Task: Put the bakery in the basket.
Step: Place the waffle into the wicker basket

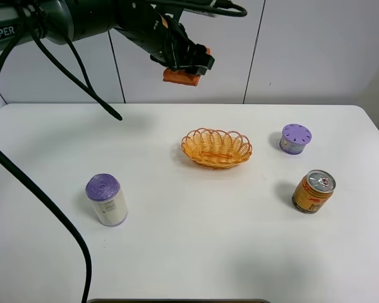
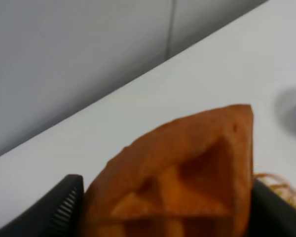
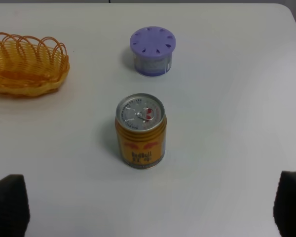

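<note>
Orange-brown bakery (image 1: 180,77) is up in the air, over the far edge of the table (image 1: 189,252). My left gripper (image 1: 184,65) is pinched tight on it, one finger on each side. I see the basket (image 1: 194,151) sitting in the middle of the table, well apart from the bakery. My right gripper (image 3: 149,205) is spread wide, with the can (image 3: 140,132) in front of it, near the right edge.

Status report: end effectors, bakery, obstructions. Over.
Left end effector shut on bakery, held aloft. Right end effector open, holding nothing. Basket empty, nothing blocking it.
</note>
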Robot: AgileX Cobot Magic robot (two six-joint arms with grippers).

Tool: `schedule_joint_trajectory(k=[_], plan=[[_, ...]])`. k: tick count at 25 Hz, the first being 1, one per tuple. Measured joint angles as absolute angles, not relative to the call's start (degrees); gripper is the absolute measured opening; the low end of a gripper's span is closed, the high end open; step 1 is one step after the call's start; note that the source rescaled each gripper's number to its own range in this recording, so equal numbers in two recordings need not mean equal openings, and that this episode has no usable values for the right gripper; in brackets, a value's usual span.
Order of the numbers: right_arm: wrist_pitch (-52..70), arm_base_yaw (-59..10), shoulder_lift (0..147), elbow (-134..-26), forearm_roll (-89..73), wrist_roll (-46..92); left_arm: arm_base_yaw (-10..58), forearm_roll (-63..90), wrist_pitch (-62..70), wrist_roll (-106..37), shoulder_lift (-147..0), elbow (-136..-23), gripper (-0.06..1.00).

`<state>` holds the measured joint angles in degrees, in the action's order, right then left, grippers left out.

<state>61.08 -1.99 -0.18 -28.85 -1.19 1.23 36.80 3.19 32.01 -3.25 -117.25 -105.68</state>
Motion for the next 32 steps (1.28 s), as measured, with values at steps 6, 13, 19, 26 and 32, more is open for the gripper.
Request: schedule_joint_trajectory(k=[6, 13, 19, 26, 32], plan=[[61.08, -1.99, -0.18, -28.85, -1.19, 1.23, 41.57, 2.29, 28.93, -0.78, -118.17, -105.15, 0.02], [61.08, -1.99, -0.18, -28.85, -1.19, 1.23, 43.24, 2.79, 15.53, -0.67, -119.3, -97.74, 0.02], [61.08, -1.99, -0.18, -28.85, -1.19, 1.23, 43.24, 3.86, 1.65, -0.57, -119.3, -88.98, 0.02], [61.08, -1.99, -0.18, -28.85, -1.19, 1.23, 43.24, 6.07, -9.74, -0.57, -121.92, -81.02, 0.02], [61.08, -1.99, -0.18, -28.85, -1.19, 1.23, 43.24, 6.38, -11.97, -0.57, -126.57, -80.6, 0.02]])
